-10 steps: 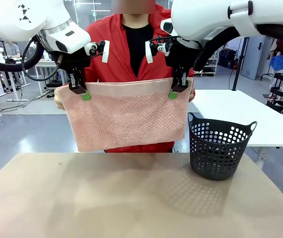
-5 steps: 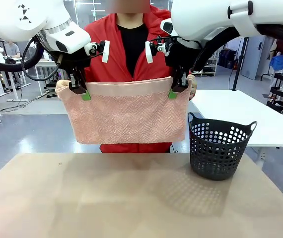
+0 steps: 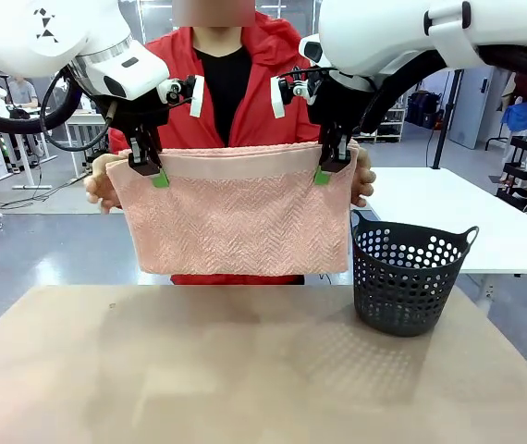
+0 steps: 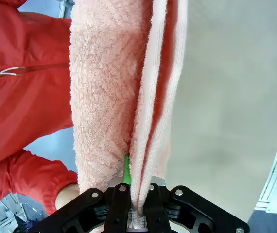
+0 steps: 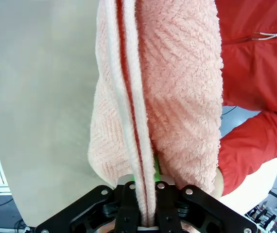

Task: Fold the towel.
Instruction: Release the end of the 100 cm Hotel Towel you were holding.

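- Now the left hand [image 3: 155, 175] is clamping the towel [image 3: 236, 222] at its ten-o'clock corner.
- The right hand [image 3: 325, 172] is clamping the two-o'clock corner.

1. The person's hands have come up to the top of the towel [image 3: 236, 222].
2. The hand by the left corner [image 3: 97, 188] now sticks out past the side of the cloth. A second ago it was mostly tucked behind it.
3. The hand by the right corner [image 3: 364, 176] now shows its fingers. A second ago it was hidden.
4. A second layer of cloth now peeks up just behind the top edge.
5. The bottom of the hanging towel sits a little higher than a second ago.
6. The person stands a bit further left.
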You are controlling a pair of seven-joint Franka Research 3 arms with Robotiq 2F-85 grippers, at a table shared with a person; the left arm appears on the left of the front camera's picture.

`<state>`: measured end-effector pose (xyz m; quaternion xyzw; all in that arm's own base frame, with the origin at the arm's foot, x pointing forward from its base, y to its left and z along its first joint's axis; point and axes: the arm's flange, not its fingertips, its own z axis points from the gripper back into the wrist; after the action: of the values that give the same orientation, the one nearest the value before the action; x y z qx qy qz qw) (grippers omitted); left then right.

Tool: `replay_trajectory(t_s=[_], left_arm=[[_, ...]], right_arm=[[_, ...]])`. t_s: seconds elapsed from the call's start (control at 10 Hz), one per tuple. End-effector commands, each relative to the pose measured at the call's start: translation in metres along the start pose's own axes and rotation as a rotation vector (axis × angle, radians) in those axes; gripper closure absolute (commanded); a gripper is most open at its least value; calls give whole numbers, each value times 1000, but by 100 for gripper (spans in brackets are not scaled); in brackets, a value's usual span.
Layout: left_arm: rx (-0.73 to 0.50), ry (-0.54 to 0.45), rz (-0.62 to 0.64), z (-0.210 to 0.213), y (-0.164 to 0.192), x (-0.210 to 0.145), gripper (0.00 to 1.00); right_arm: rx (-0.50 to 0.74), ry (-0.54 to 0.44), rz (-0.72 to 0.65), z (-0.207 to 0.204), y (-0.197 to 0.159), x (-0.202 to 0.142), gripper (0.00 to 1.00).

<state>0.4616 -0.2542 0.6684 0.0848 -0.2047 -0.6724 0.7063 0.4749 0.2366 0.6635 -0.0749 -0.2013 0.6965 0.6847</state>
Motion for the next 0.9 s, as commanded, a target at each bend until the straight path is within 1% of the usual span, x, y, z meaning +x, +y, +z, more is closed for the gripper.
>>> replay_trajectory(t_s=[0.0, 0.8], left_arm=[[4, 7, -4, 2, 0, -2, 100], [4, 7, -4, 2, 0, -2, 100]], right_arm=[[-1, 0, -2, 1, 0, -1, 100], [-1, 0, -2, 1, 0, -1, 100]])
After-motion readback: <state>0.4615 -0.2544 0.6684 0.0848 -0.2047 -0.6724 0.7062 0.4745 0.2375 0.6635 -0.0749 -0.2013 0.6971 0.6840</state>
